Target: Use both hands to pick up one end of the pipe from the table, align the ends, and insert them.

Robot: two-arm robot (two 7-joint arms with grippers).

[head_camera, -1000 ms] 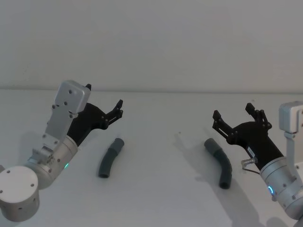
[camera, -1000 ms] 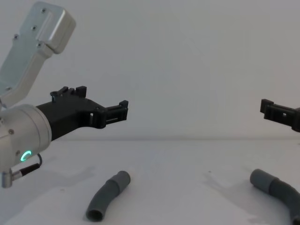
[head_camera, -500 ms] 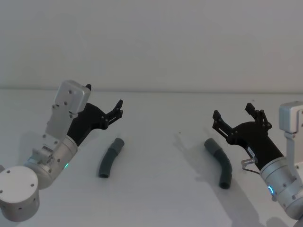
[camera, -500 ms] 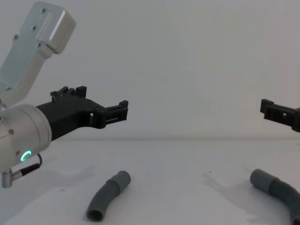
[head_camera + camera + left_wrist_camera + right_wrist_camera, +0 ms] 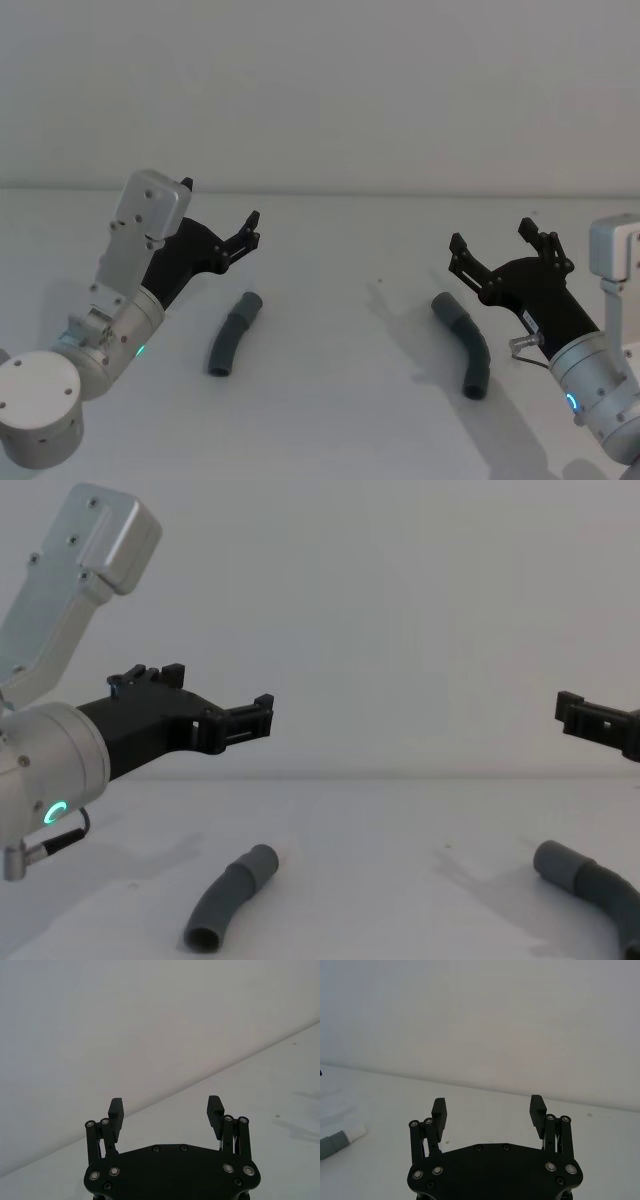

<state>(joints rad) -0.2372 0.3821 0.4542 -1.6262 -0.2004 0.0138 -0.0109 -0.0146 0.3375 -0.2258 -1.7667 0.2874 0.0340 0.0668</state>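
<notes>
**A:** Where are the two pipe pieces?

**B:** Both lie flat on the white table (image 5: pixel 340 270), well apart from each other. The left pipe piece (image 5: pixel 232 335) is on the robot's left side. The right pipe piece (image 5: pixel 463 342) is on its right side.

**A:** Do they look the same?

**B:** Both are dark grey and a little bent. In the chest view, the left one shows a round open mouth (image 5: pixel 203 940) at the end nearest the robot.

**A:** What is the left gripper doing?

**B:** The left gripper (image 5: pixel 220 200) hangs in the air above the table. It is near the far end of the left pipe piece but not touching it. Its two black fingers are spread wide.

**A:** And the right gripper?

**B:** The right gripper (image 5: pixel 491 235) is up in the air just beside the right pipe piece, not touching it. Its fingers are wide apart as well.

**A:** Is there a white tip?

**B:** Yes. The right wrist view shows a grey piece ending in a white tip (image 5: pixel 356 1133). I cannot tell which piece it is.
</notes>
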